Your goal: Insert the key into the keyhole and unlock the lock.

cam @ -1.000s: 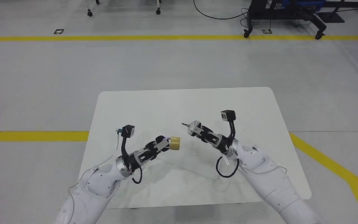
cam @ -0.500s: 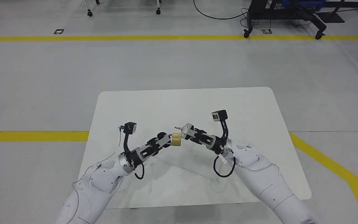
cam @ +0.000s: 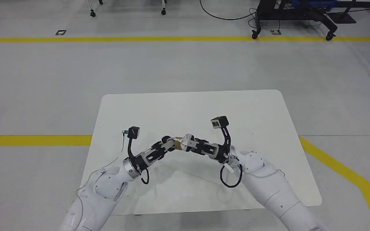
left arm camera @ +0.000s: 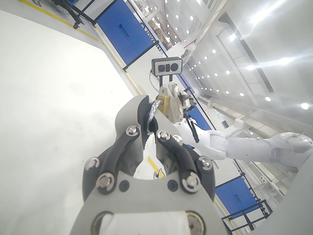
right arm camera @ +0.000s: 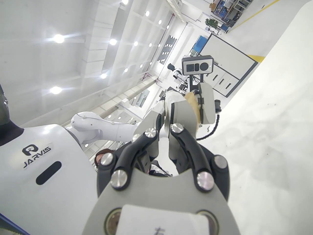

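Just toward 9 o'clock of the middle of the white table, the two grippers meet tip to tip, held off the surface. The left gripper, its arm running in from 7 o'clock, pinches the lock by its steel shackle, so the brass body juts from the tips at their 3 o'clock. The right gripper, its arm running in from 5 o'clock, sits hard against the lock's other side. Its fingers are pressed close together. They and the lock hide the key and keyhole, so I cannot tell whether the key is seated. The tabletop is matt with rounded corners and faint scuffs. Beyond it lies pale grey floor, with one yellow line level with the table at 9 o'clock and a second line crossing at 12 o'clock. Farther off, a dark wheeled frame stands at 1 o'clock and castors at 11 o'clock. The wrist views catch blue panels, a grey cabinet and rows of ceiling lights.
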